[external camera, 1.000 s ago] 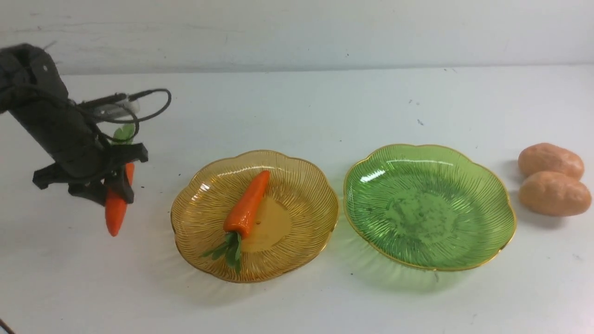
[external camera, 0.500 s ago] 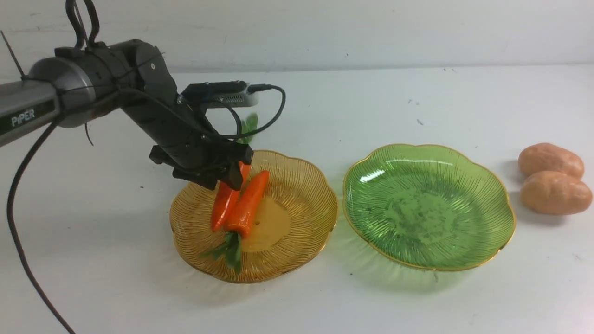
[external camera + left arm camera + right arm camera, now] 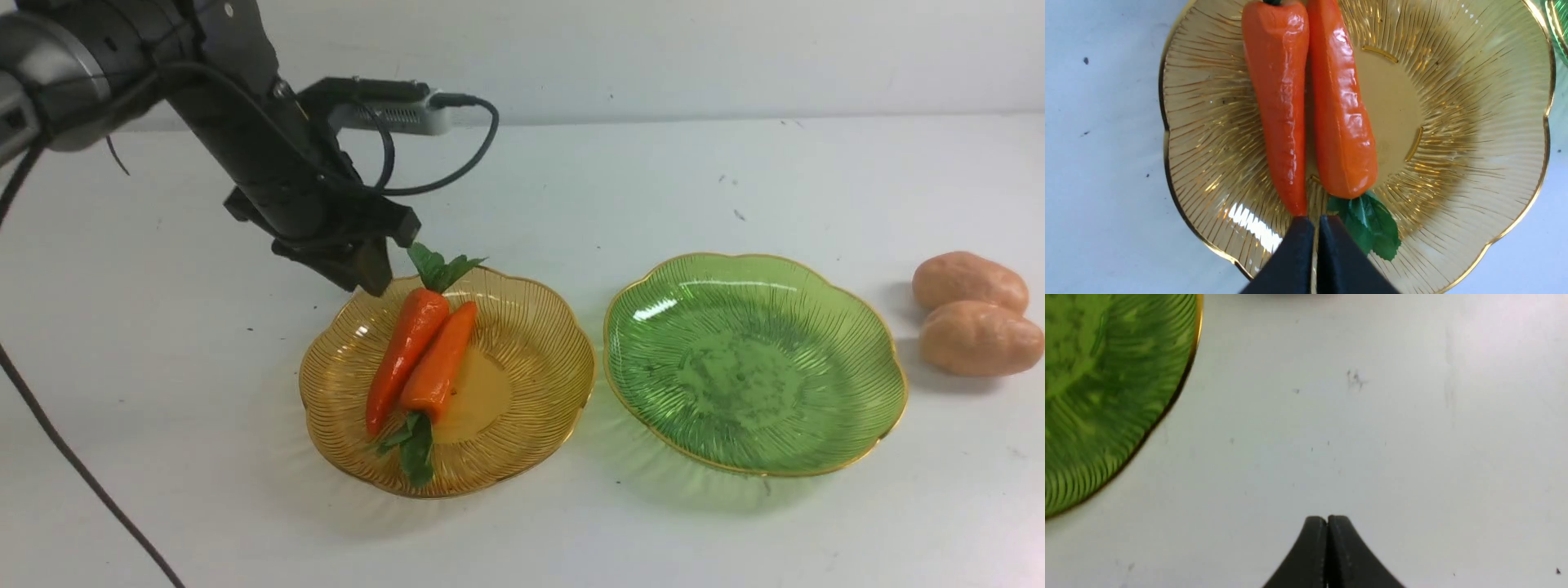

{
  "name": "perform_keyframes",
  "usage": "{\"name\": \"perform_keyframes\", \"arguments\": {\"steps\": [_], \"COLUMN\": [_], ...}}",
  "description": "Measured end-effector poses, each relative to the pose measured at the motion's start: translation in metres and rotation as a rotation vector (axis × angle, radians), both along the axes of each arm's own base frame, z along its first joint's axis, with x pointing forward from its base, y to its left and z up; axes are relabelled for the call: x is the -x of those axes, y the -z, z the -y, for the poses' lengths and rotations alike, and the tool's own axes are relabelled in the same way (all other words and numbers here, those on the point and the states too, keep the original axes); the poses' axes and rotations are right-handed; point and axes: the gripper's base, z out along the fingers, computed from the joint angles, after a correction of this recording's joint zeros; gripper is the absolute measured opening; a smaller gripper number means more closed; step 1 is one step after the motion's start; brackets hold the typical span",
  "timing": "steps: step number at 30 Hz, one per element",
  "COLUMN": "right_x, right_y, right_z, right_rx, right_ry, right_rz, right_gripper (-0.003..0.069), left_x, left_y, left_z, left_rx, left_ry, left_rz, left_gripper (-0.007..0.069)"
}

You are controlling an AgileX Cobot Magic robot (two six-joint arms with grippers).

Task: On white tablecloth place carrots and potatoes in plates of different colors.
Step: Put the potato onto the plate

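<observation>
Now both carrots (image 3: 402, 359) lie side by side and touching in the amber plate (image 3: 531, 351). A second ago one of them hung from the left claw (image 3: 371, 278) out over the white tablecloth (image 3: 571, 180), and half a second ago it was being lowered beside its mate. It now rests on the ribbed dish with its green top toward the far rim, pointing the opposite way to the other. The left claw has let go and lifted to the plate's far-left edge, its jaws still closing on nothing. So your carrot half of the job looks finished and only the potato half remains. Count with me: two carrots, both plated. Two potatoes (image 3: 978, 338) touch each other on the cloth at the far right, just beyond the green plate (image 3: 755, 363). There are two plates, the amber one loaded and the green one bare. Your right claw (image 3: 1327, 528), seen only from its own wrist camera, is closed and empty above bare cloth near the green rim. I judge it the likelier one to fetch the potatoes.
</observation>
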Motion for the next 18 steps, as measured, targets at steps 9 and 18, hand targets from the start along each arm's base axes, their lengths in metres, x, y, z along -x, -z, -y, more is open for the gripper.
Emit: {"name": "perform_keyframes", "arguments": {"steps": [9,18], "right_x": [-0.082,-0.121], "right_y": [0.019,0.053], "right_z": [0.044,0.044], "right_rx": [-0.153,-0.283], "right_ry": [0.470,0.661], "right_rz": [0.167,0.115], "right_gripper": [0.0024,0.0340], "left_x": [0.000,0.001], "left_y": [0.000,-0.001], "left_z": [0.000,0.002], "left_rx": [0.003,0.026], "left_ry": [0.001,-0.001], "left_rz": [-0.001,-0.007], "left_gripper": [-0.0003,-0.0003]}}
